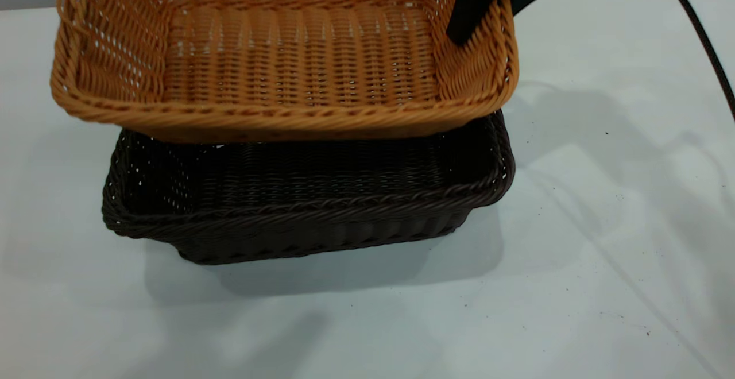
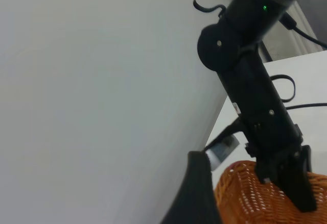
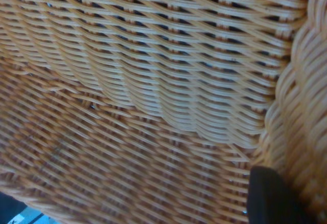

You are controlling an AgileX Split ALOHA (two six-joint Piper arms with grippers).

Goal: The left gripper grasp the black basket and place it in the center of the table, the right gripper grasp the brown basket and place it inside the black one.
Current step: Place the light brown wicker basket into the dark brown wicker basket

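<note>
brown basket (image 1: 287,63) above and behind black basket (image 1: 304,207), on table (image 1: 574,281)

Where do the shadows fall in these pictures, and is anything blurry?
Exterior view: the black basket throws a soft shadow forward on the table, with fainter arm shadows to the right. Left wrist view: the near dark finger is blurred. Right wrist view: the brown basket weave fills the frame, its edges soft.

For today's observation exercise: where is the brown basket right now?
In the exterior view, the brown basket hangs tilted above the black basket, overlapping its far side, with the right hand clamped on its right rim.
</note>
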